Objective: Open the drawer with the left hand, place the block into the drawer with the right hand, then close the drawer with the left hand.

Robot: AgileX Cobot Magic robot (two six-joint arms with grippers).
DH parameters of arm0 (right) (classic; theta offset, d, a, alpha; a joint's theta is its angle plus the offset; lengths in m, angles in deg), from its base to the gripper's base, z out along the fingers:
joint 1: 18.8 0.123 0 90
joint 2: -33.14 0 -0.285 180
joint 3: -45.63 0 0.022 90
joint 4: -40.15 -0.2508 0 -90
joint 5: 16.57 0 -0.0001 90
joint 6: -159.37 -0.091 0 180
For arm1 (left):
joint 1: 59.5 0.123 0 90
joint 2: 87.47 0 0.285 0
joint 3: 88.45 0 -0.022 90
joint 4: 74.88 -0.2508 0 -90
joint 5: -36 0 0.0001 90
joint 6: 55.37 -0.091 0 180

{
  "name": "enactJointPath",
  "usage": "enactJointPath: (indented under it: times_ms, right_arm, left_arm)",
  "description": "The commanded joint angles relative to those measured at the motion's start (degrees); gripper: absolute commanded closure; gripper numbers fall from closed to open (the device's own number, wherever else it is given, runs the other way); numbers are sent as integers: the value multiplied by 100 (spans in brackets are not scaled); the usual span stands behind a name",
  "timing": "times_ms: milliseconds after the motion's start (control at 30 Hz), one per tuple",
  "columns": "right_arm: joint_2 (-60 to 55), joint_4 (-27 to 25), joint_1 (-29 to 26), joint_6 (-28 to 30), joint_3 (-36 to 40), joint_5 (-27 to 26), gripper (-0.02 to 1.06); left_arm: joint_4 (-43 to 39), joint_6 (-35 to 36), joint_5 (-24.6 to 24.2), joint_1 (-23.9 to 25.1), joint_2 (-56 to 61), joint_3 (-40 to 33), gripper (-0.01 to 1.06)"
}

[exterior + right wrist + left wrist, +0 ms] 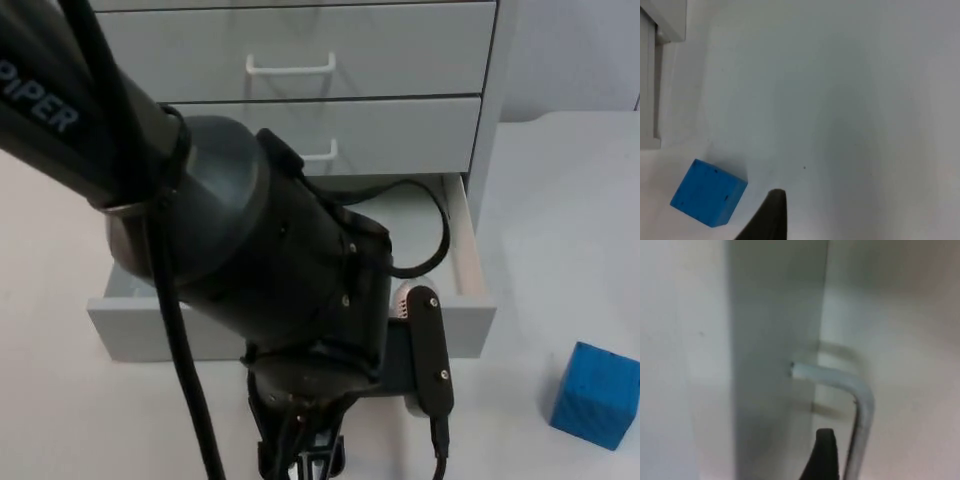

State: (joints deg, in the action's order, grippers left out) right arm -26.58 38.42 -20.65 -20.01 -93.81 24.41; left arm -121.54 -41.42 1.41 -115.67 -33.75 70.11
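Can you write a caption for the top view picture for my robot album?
Left arm at the pulled-out bottom drawer; blue block waits on the table.

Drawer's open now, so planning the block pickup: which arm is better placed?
Right: the blue block lies on the table near the right gripper. The left gripper is at the bottom drawer's handle.

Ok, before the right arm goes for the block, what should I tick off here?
1. Bottom drawer pulled out: ok.
2. Drawer interior free for the block: cannot tell, left arm covers most of it.
3. Left gripper at the drawer handle: ok; grip on it: cannot tell.
4. Blue block on the table, apart from the drawer: ok.
5. Right gripper well above the height of the block, not holding it: ok.
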Motion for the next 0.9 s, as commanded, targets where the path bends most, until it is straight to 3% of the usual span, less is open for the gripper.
enactJointPath:
  times_ms: [0,100,400,867]
  right_arm:
    - [21,3,-16,23,-27,-46,-1]
    - [21,3,-16,23,-27,-46,-1]
    - [21,3,-16,23,-27,-46,-1]
    - [21,3,-16,23,-27,-14,-1]
  left_arm:
    - [332,-29,-60,-36,-29,-120,33]
    - [625,-403,-366,-36,355,-120,33]
    - [1882,-1322,-374,-36,1697,-120,33]
    - [2518,-1351,-396,-25,3672,-120,33]
